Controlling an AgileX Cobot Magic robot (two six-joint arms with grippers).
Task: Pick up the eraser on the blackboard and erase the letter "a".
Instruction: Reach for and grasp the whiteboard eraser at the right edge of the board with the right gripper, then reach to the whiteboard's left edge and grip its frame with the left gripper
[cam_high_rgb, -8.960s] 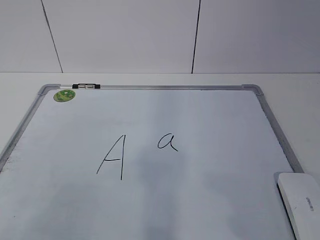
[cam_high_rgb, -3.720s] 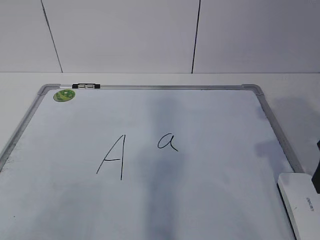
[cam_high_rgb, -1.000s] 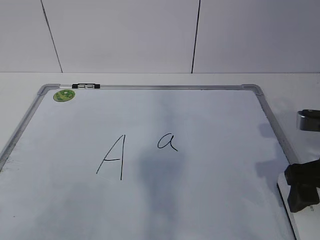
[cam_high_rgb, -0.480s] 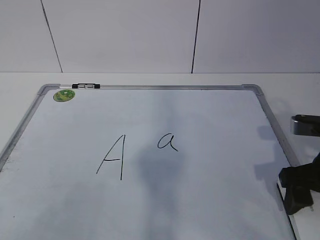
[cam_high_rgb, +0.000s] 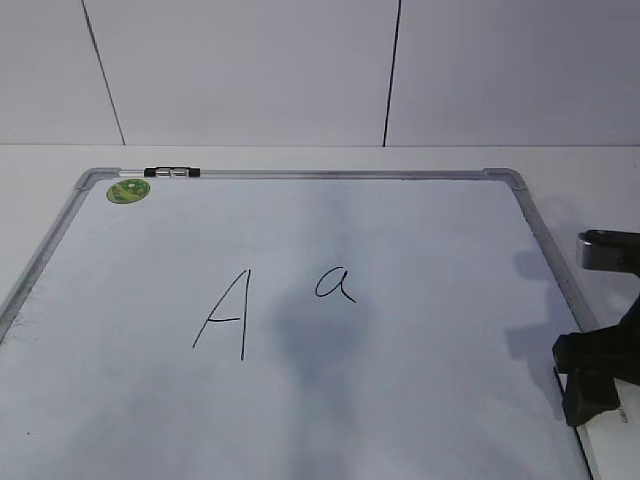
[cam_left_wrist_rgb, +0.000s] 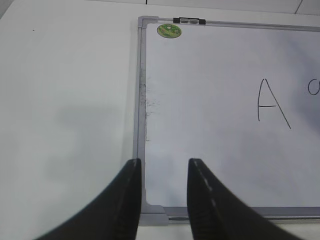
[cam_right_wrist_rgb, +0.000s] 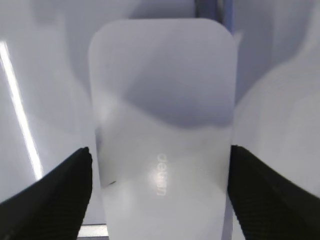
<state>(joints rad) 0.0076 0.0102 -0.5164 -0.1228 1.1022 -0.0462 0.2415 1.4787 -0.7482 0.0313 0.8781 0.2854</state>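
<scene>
The blackboard (cam_high_rgb: 440, 250) lies flat on the table. The small cursive letter "a" (cam_high_rgb: 335, 284) is near its middle, right of a taller capital "A" (cam_high_rgb: 225, 315). The white eraser (cam_right_wrist_rgb: 162, 115) lies at the board's near right corner. In the exterior view only a sliver of the eraser (cam_high_rgb: 612, 452) shows under the arm. My right gripper (cam_right_wrist_rgb: 160, 192) is open, one finger on each side of the eraser with small gaps; it also shows in the exterior view (cam_high_rgb: 600, 395). My left gripper (cam_left_wrist_rgb: 164, 167) is open and empty above the board's near left corner (cam_left_wrist_rgb: 150, 212).
A round green sticker (cam_high_rgb: 128, 190) and a black-and-silver clip (cam_high_rgb: 172, 173) sit at the board's far left corner. White table (cam_left_wrist_rgb: 65, 100) surrounds the board. A panelled white wall (cam_high_rgb: 250, 70) stands behind it.
My right gripper has come a little lower and to the left over the eraser, covering more of it. The letters and the board have not changed.
</scene>
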